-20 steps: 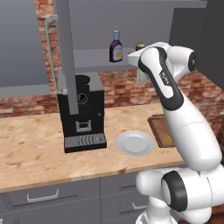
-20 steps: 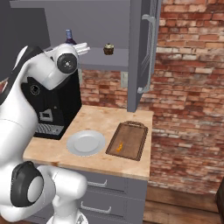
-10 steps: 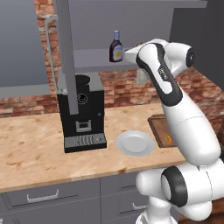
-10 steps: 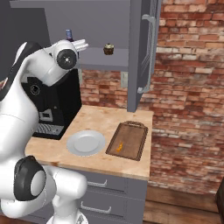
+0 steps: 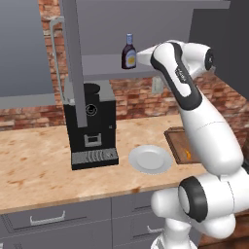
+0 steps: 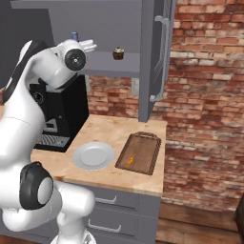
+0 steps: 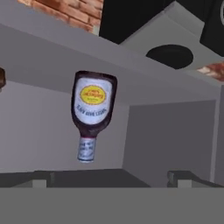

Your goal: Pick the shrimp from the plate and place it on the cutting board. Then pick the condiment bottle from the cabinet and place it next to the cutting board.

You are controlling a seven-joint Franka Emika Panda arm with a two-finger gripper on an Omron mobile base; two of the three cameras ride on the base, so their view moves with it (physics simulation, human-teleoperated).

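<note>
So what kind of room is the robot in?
It looks like a kitchen. A wooden counter runs along a brick wall, with a black coffee machine on it, a white plate and a cutting board. A sauce bottle stands on a cabinet shelf above.

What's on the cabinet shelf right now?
The condiment bottle stands upright on the cabinet shelf, and a small brown cupcake sits farther right. The shelf between them is empty.

Black coffee machine [image 5: 91, 127] on wooden counter [image 5: 34, 165], brown cupcake [image 6: 118, 53] up high, red brick wall [image 6: 205, 95], grey drawers [image 5: 53, 221]
</note>
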